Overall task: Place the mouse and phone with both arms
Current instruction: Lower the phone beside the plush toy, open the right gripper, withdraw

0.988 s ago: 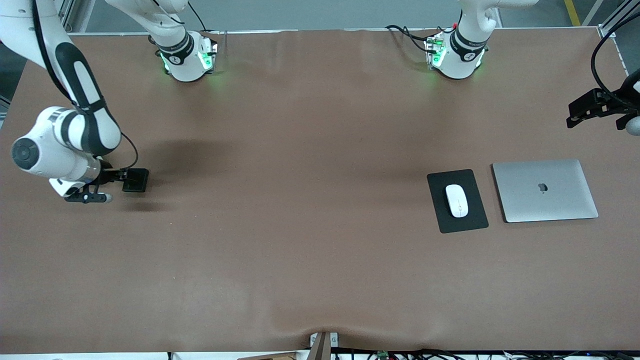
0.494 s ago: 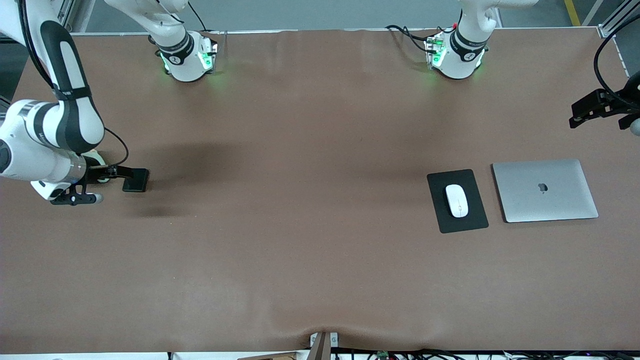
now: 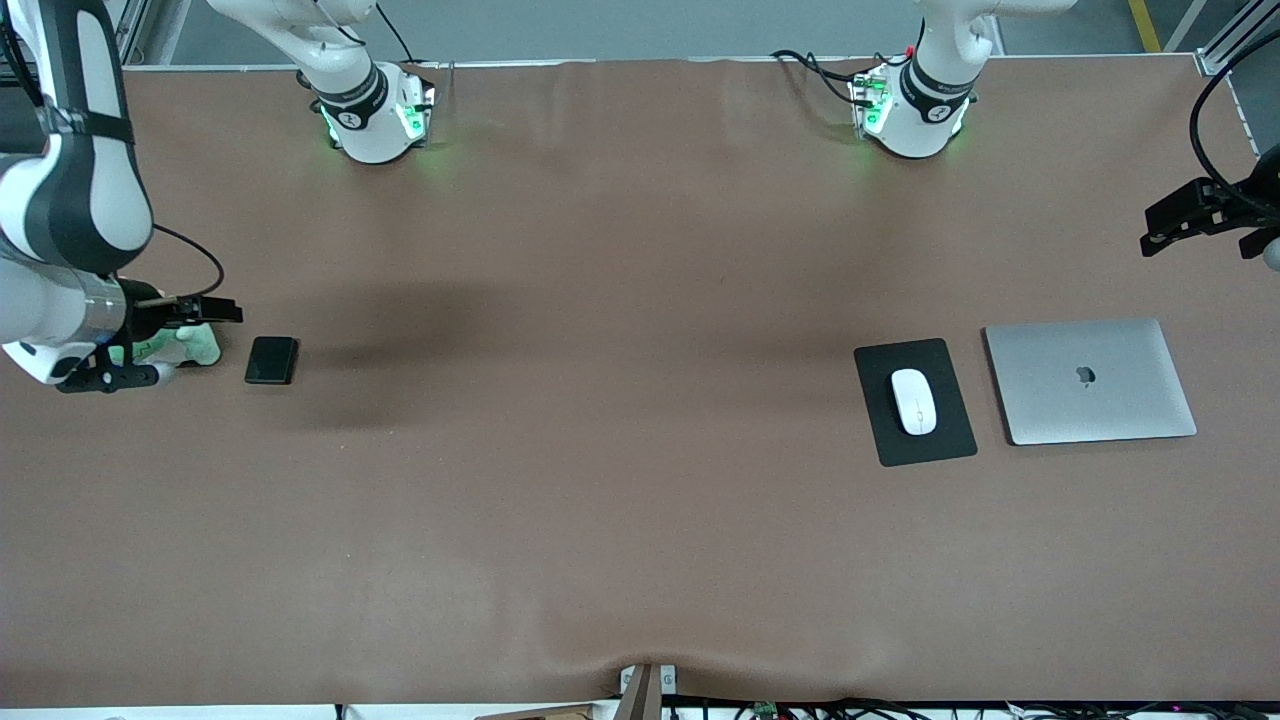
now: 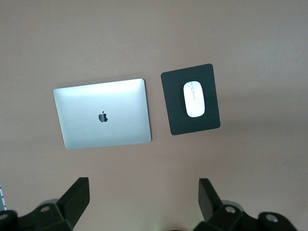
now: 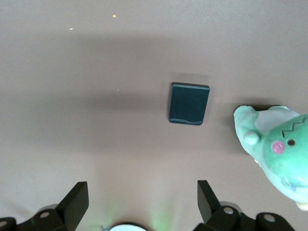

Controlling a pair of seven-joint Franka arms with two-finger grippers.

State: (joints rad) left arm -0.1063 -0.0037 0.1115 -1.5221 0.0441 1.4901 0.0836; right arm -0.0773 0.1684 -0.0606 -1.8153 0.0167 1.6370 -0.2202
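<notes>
Currently both claws gape wide, empty: right gripper (image 5: pixel 139 204) over bare table, phone (image 3: pixel 272 360) at its 3 o'clock; left gripper (image 4: pixel 142 202) aloft, mouse (image 3: pixel 913 401) on mouse pad (image 3: pixel 945 440) at its 8 o'clock.

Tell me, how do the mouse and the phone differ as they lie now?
The mouse is white and oval; the phone is black and rectangular. The mouse rests on a black pad beside a silver laptop; the phone lies on the bare table beside a green plush toy. Both lie flat, untouched.
</notes>
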